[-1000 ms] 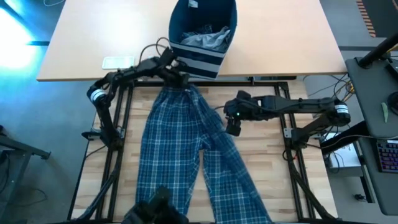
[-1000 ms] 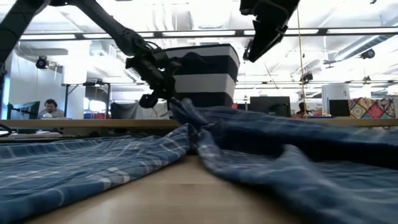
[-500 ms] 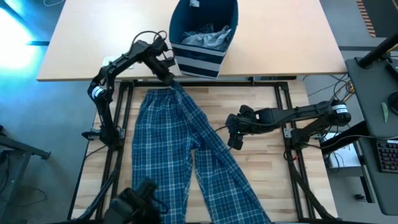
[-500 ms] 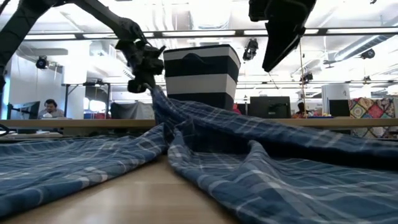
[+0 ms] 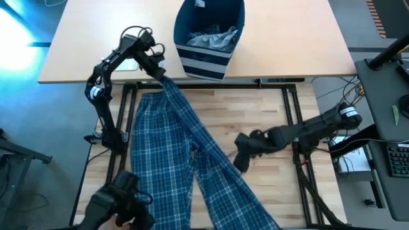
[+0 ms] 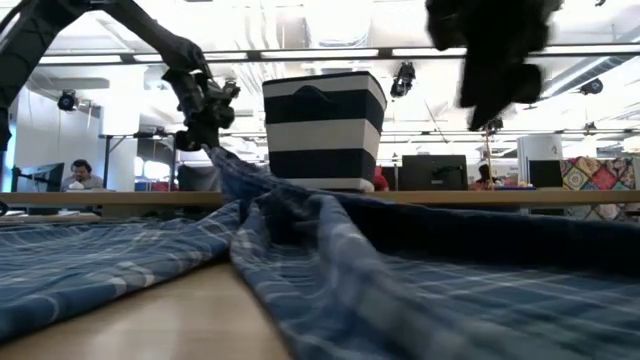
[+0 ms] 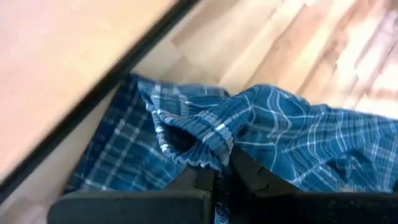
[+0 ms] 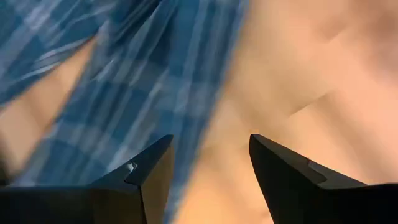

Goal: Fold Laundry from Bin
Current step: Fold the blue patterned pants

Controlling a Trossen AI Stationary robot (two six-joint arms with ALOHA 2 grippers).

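Blue-and-white plaid trousers (image 5: 182,160) lie on the wooden table, legs toward the near edge. Their waist end (image 6: 225,165) rises to my left gripper (image 5: 156,69), which is shut on it at the far left, beside the bin. The navy striped bin (image 5: 208,38) stands on the far tabletop with grey laundry (image 5: 214,37) inside. My right gripper (image 5: 241,160) hovers open over the bare wood just right of the right trouser leg (image 8: 143,81), touching nothing. My left gripper pinches the gathered, bunched waistband (image 7: 194,148) between its two fingers, several layers together. The fingers slant down at it from the far left. The waist end is lifted off the table and the cloth runs taut down from it (image 6: 250,185), while the legs lie on the wood.
A dark metal frame (image 5: 275,82) runs between the wooden table and the far pale tabletop (image 5: 96,38). A dark shape (image 5: 121,204) sits at the near left edge by the left trouser leg. Bare wood (image 5: 268,115) lies right of the trousers.
My left gripper has gone up and toward the table's far left, still shut, dragging the waist end along; the trousers have slid left and the upper cloth is drawn into a slanting taut band. My right gripper has sunk toward the near edge, its wrist rolling, still open.
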